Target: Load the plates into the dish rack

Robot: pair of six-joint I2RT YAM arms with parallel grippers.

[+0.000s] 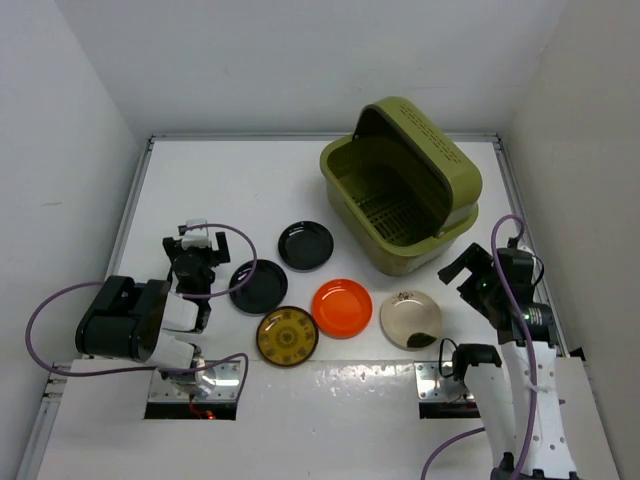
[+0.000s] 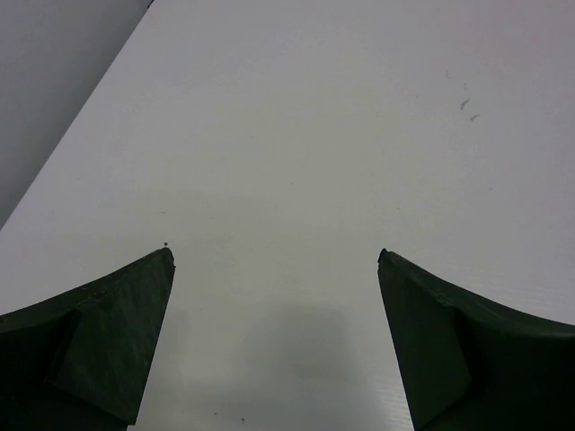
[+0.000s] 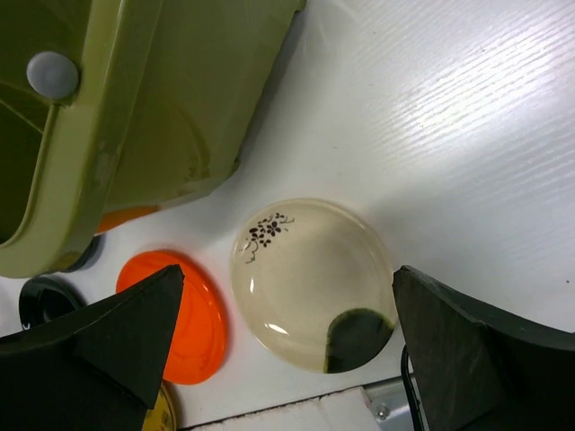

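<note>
**A:** Entry: all five plates lie flat on the counter (image 1: 230, 190) and the dish rack (image 1: 400, 190) holds nothing, with its lid (image 1: 425, 135) up. The right pincer (image 3: 287, 268) hangs beside the cream plate (image 3: 310, 296), jaws apart and nothing between them. I judge the step to be the first pick.

**B:** Agreed. The left pincer (image 2: 276, 256) is also spread and empty, over bare counter. How should the pick go?

**A:** The plate is shallow and sits flat, so a straight drop would likely close on nothing. Better to take the rim: one finger over the lip, the other wedged under it, on the side away from the orange plate (image 3: 184, 332). That one sits just beside it, with only a sliver of counter between. The glaze looks slick, so close firmly before lifting, then tip the plate on edge for the rack floor.

**B:** Differences between views?

**A:** The right wrist camera shows the plate's flower sprig and dark patch, and the rack's outer wall close by. The overhead camera gives the layout: two black plates (image 1: 306, 245) and the yellow plate (image 1: 287, 336) further left, plus the rack's slatted floor. The left wrist camera shows no plates at all.
</note>
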